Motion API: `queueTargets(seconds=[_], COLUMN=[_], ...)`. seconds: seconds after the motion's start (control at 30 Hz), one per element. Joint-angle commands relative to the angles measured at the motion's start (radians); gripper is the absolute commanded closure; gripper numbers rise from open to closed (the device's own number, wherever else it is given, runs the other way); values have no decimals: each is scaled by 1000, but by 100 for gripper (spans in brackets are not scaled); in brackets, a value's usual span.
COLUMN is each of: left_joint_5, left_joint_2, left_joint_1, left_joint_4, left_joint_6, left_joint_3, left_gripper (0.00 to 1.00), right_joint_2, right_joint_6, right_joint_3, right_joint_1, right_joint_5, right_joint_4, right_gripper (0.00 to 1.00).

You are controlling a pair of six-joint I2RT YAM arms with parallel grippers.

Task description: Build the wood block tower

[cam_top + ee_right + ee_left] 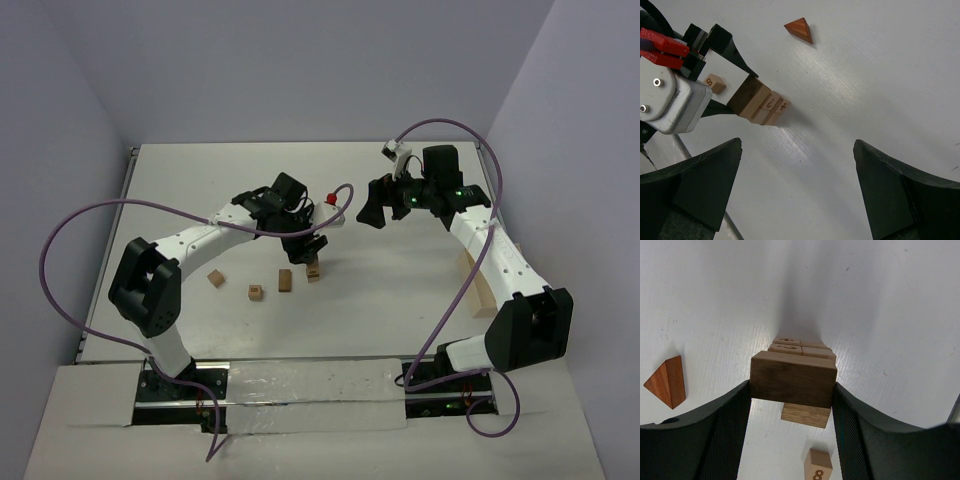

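Left gripper (792,392) pinching the dark block (790,374); the tower (801,351) sits directly under my jaws. I'd square the block to the tower's top edges, settle it flat, then release slowly. Right gripper (797,190) is spread wide, apart from the tower.

Matt, grained wood block tower (801,351)

The jaws clamp a dark brown block (792,382), seemingly resting atop the wood block tower (801,349).
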Motion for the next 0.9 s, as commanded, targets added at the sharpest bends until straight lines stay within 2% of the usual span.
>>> queueTargets(seconds=[0.0, 0.87], left_joint_5=[7, 9], left_joint_2=[-44, -33], left_joint_1=[-5, -7], left_joint_4=[32, 40], left_joint_6=[-8, -10], left_joint_3=[-2, -5], left_gripper=[58, 45], right_joint_2=[-4, 9], right_joint_6=[7, 11], right_joint_3=[43, 45], right_joint_1=[-7, -7], right_joint_5=[2, 0], right_joint_4=[7, 10], right_gripper=[0, 0])
